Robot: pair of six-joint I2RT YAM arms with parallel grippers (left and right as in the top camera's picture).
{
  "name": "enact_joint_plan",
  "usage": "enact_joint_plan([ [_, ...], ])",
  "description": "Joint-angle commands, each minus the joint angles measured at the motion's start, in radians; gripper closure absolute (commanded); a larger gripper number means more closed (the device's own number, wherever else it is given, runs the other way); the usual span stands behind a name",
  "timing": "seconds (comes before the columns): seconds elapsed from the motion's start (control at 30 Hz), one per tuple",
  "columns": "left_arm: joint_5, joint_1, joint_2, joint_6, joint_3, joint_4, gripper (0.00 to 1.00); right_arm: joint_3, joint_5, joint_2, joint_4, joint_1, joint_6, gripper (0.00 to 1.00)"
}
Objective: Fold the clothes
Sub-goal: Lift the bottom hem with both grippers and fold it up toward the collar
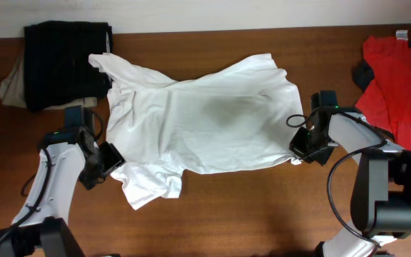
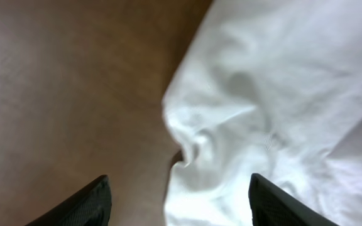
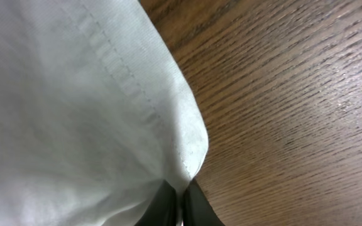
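Lying rumpled across the middle of a brown wooden table (image 1: 262, 221), a white T-shirt (image 1: 205, 121) spreads between two arms. At its right edge the right gripper (image 3: 182, 198) has its fingers pinched together on the very tip of a hem corner; so slight a hold on thin cloth may slip under a pull. At the lower left the left gripper (image 2: 180, 204) has its fingers apart, hovering above the shirt's edge; they may snag extra layers and skew the fold

No legible text anywhere. Only white print on the red shirt (image 1: 397, 78), cut off at the right edge, too small and blurred to read.
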Motion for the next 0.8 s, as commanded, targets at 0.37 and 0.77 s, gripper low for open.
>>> enact_joint_plan([
  [0.37, 0.021, -0.043, 0.243, 0.01, -0.004, 0.079, 0.22, -0.047, 0.055, 0.069, 0.034, -0.016, 0.01, 0.95],
  [0.77, 0.026, -0.043, 0.295, 0.01, -0.005, 0.066, 1.0, -0.047, 0.043, 0.069, 0.008, -0.016, 0.01, 0.96],
])
